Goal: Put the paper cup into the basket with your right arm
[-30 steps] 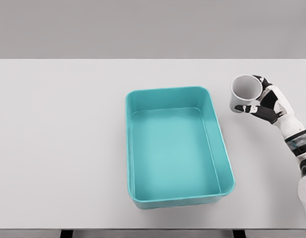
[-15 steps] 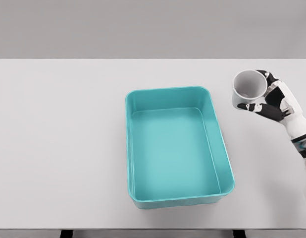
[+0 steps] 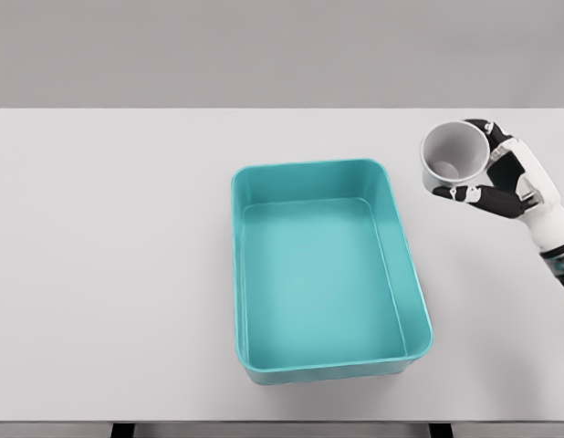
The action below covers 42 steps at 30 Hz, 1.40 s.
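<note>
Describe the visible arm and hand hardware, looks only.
Only the right arm shows. The right hand has white shell segments with black joints. The forearm is white, with a dark band with teal accents at the frame's right edge. No cables or markings visible.

There is a single view, taken from the robot's head and looking forward and steeply down over the wide pale grey rectangular tabletop (image 3: 109, 274). The table fills nearly the whole width of the frame; its far edge runs straight across the upper part, with a plain grey backdrop above it, and its near edge lies along the bottom, where dark gaps show beneath. The open teal plastic rectangular basket (image 3: 405, 274) sits about centre, seen from above so that its floor and inner walls show. The white-and-black five-fingered right hand (image 3: 501, 178) enters from the right edge. No second view shares the scene.
</note>
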Motion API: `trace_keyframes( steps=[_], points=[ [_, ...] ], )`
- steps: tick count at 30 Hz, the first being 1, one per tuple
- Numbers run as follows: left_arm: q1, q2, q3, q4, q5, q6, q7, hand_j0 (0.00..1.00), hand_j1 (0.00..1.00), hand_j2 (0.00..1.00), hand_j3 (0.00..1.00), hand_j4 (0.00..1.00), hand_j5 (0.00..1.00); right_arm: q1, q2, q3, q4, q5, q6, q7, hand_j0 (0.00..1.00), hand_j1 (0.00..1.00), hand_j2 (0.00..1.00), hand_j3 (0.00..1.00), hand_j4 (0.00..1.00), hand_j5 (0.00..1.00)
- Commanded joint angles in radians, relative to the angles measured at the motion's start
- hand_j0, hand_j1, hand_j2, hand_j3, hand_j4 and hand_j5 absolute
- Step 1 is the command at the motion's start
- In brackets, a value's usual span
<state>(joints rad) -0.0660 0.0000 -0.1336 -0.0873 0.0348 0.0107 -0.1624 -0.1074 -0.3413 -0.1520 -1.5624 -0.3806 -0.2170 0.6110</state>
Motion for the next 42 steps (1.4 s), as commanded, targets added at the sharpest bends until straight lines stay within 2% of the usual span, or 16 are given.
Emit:
trace_keyframes(
  steps=[1,3,5,7,11,14,21,23,26,42],
  points=[
    [0.000,0.000,0.000,0.000,0.000,0.000,0.000,1.00,1.00,1.00,1.00,1.00,1.00,0.000,-0.007,0.003,-0.016,-0.004,0.002,0.000,0.62,0.62,0.62,0.62,0.62,0.62],
    [0.000,0.000,0.000,0.000,0.000,0.000,0.000,1.00,1.00,1.00,1.00,1.00,1.00,-0.005,-0.007,0.032,-0.018,-0.006,-0.001,0.000,0.62,0.62,0.62,0.62,0.62,0.62],
    [0.000,0.000,0.000,0.000,0.000,0.000,0.000,1.00,1.00,1.00,1.00,1.00,1.00,-0.002,-0.010,0.035,-0.054,-0.003,-0.001,0.000,0.62,0.62,0.62,0.62,0.62,0.62],
    [0.000,0.000,0.000,0.000,0.000,0.000,0.000,1.00,1.00,1.00,1.00,1.00,1.00,-0.002,-0.047,0.038,-0.084,-0.003,0.004,0.000,0.63,0.63,0.63,0.63,0.63,0.63],
    [0.000,0.000,0.000,0.000,0.000,0.000,0.000,1.00,1.00,1.00,1.00,1.00,1.00,0.008,-0.050,0.051,-0.100,-0.003,-0.001,0.000,0.63,0.63,0.63,0.63,0.63,0.63],
    [0.000,0.000,0.000,0.000,0.000,0.000,0.000,1.00,1.00,1.00,1.00,1.00,1.00,0.014,-0.051,0.061,-0.156,0.038,0.001,0.000,0.63,0.63,0.63,0.63,0.63,0.63],
    [0.000,0.000,0.000,0.000,0.000,0.000,0.000,1.00,1.00,1.00,1.00,1.00,1.00,0.008,-0.051,0.098,-0.162,0.063,-0.005,0.000,0.63,0.63,0.63,0.63,0.63,0.63],
    [0.000,0.000,0.000,0.000,0.000,0.000,0.000,1.00,1.00,1.00,1.00,1.00,1.00,0.008,-0.051,0.106,-0.185,0.080,-0.005,0.000,0.63,0.63,0.63,0.63,0.63,0.63],
    [0.000,0.000,0.000,0.000,0.000,0.000,0.000,1.00,1.00,1.00,1.00,1.00,1.00,-0.002,-0.105,0.155,-0.191,0.081,-0.010,0.000,0.63,0.63,0.63,0.63,0.63,0.63],
    [0.000,0.000,0.000,0.000,0.000,0.000,0.000,1.00,1.00,1.00,1.00,1.00,1.00,-0.011,-0.134,0.241,-0.205,0.160,-0.065,0.000,0.63,0.63,0.63,0.63,0.63,0.63]
  ],
)
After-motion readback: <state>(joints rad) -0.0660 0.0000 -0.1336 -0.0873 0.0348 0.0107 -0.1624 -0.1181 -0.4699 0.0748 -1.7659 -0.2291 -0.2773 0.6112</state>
